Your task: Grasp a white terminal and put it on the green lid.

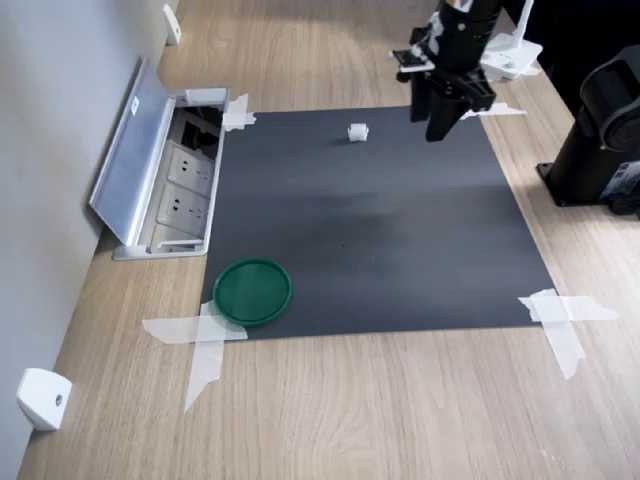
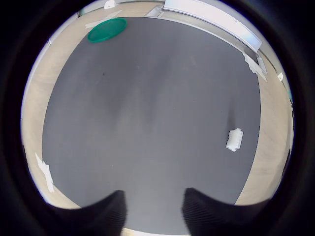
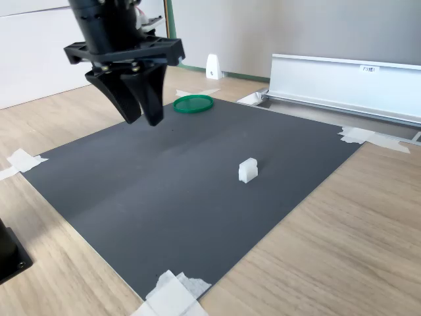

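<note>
A tiny white terminal [image 1: 358, 132] [image 3: 247, 170] sits on the black mat [image 1: 370, 230], near the mat's far edge in the first exterior view. My gripper [image 1: 440, 128] [image 3: 143, 117] hangs above the mat to the right of the terminal in the first exterior view, apart from it. Its fingers point down, open, with nothing between them. In the wrist view the terminal [image 2: 235, 139] lies off to one side of the fingertips [image 2: 116, 209]. The green lid [image 1: 252, 291] [image 2: 107, 30] [image 3: 193, 103] lies flat at the mat's near-left corner in the first exterior view.
An open socket box with a raised metal cover [image 1: 150, 170] [image 3: 342, 79] borders the mat. White tape strips [image 1: 565, 320] hold the mat's corners. A white wedge piece [image 1: 43, 398] rests on the wooden table. A black base [image 1: 600, 140] stands at the first exterior view's right.
</note>
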